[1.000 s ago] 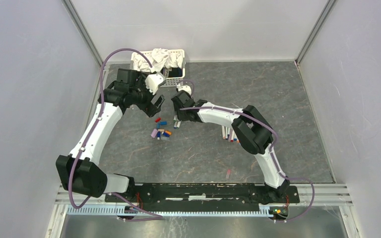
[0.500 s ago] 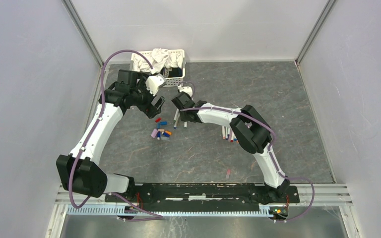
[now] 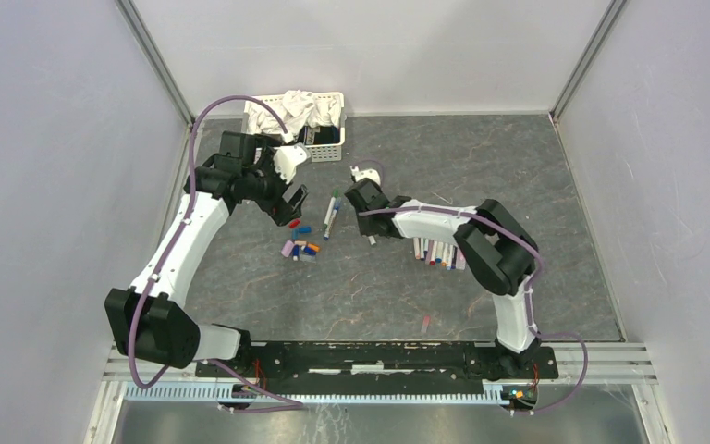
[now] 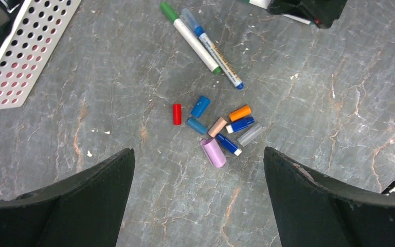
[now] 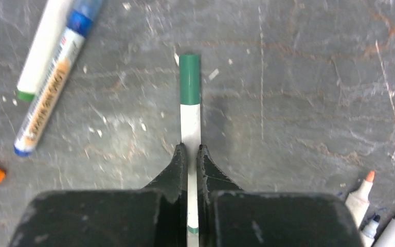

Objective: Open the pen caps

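My right gripper (image 5: 190, 150) is shut on the white barrel of a pen (image 5: 191, 121). The pen's green cap (image 5: 189, 80) is still on and sticks out ahead of the fingertips. From above, that gripper (image 3: 369, 229) hovers mid-table, left of a row of pens (image 3: 436, 252). My left gripper (image 4: 198, 160) is open and holds nothing, hanging above a pile of loose pen caps: red (image 4: 177, 113), blue (image 4: 200, 106), orange (image 4: 239, 112) and lilac (image 4: 214, 153). Two capped pens, green (image 4: 190, 37) and blue (image 4: 213, 49), lie side by side beyond the pile.
A white perforated basket (image 3: 328, 153) with cloths stands at the back, just behind my left gripper (image 3: 291, 205). Uncapped pens (image 5: 360, 198) lie at the lower right of the right wrist view. A small pink piece (image 3: 425, 323) rests near the front edge.
My right gripper has shut on the green-capped pen and carried it to the right, away from the two pens left lying. The left arm has barely moved.
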